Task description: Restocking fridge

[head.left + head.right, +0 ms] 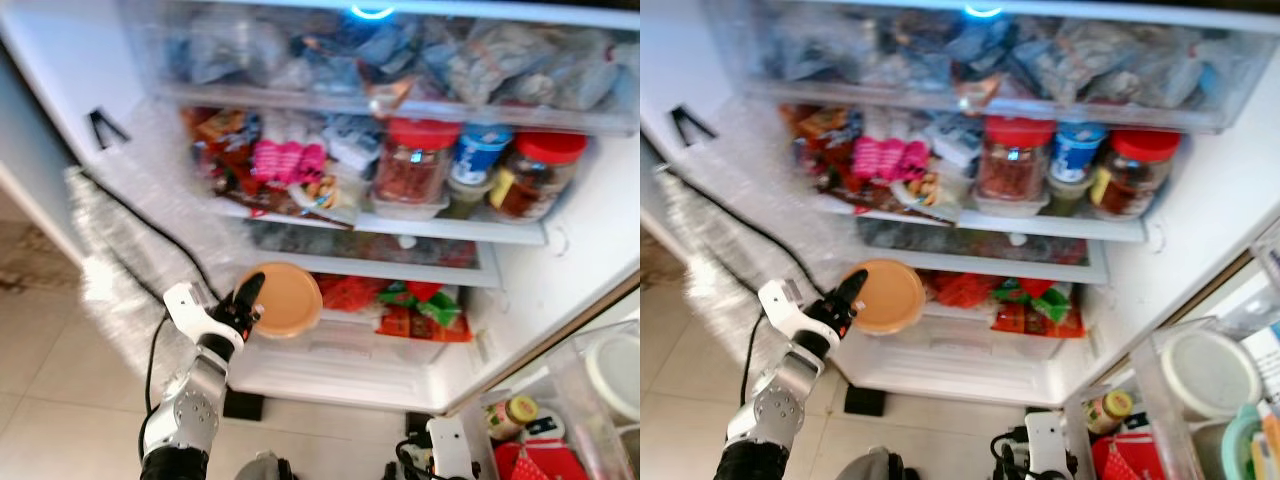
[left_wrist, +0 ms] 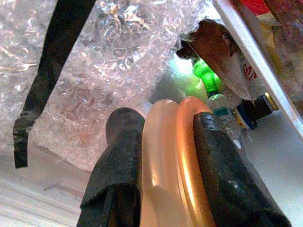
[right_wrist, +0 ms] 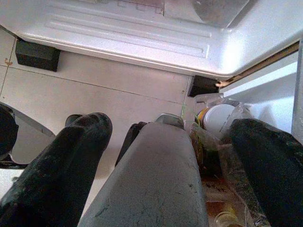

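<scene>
Open fridge (image 1: 590, 260) w/ 2 red-lidded jars (image 1: 415, 158); left tool (image 1: 247, 303) clamped on 1 orange container (image 1: 287, 299); right tool (image 3: 165, 161) apart.

Glossy, seemingly plastic orange lid (image 2: 182, 170); crinkly bubble wrap (image 2: 118, 61) liner

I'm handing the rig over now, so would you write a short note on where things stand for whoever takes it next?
Left gripper: shut on the orange-lidded container, held on edge at the mouth of the fridge's lower shelf, beside the red and green packets.
Right gripper: open and idle, low by the floor near the fridge door bin.
Done: container picked up and brought to the fridge.
Left: set it on the shelf, release, withdraw. The upper shelves look full, with red-lidded jars at the right.
</scene>
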